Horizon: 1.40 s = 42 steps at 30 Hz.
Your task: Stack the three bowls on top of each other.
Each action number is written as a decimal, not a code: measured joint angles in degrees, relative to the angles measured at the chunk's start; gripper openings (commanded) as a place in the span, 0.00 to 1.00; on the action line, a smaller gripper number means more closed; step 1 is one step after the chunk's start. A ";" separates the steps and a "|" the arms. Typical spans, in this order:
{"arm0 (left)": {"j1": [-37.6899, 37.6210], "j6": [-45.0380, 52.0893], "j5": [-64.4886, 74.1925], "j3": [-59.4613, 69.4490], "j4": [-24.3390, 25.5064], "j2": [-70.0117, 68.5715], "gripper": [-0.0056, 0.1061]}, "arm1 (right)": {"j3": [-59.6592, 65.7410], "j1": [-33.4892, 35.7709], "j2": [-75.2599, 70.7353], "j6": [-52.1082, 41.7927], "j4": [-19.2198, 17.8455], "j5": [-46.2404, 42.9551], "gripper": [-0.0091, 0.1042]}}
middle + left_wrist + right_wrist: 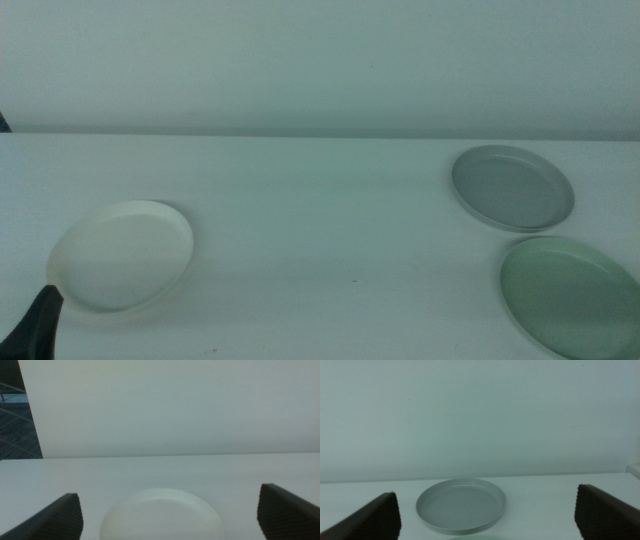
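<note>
A plain white table [320, 200] meets a bare pale wall [320, 60]. The cream bowl [122, 255] sits at the left, touching nothing. The grey bowl [512, 187] and green bowl [572, 294] sit close together at the right. The left gripper [170, 515] is spread wide before the cream bowl [161, 515]. The right gripper [487, 517] is spread wide facing the grey bowl [461, 505].
</note>
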 measured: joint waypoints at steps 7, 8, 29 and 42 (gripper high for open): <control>0.00 0.00 -0.10 0.00 0.00 0.00 0.89 | -6.15 0.00 11.60 2.46 4.28 4.78 0.90; 0.00 0.00 -0.10 0.00 0.00 0.00 0.89 | -9.43 0.00 15.24 2.47 4.29 8.63 0.90; 0.00 0.00 -0.10 0.00 0.00 0.00 0.89 | -37.18 0.00 63.56 2.72 5.26 41.15 0.90; 0.00 0.00 -0.10 0.00 0.00 0.00 0.89 | -49.39 -5.43 87.72 2.95 2.66 47.23 0.81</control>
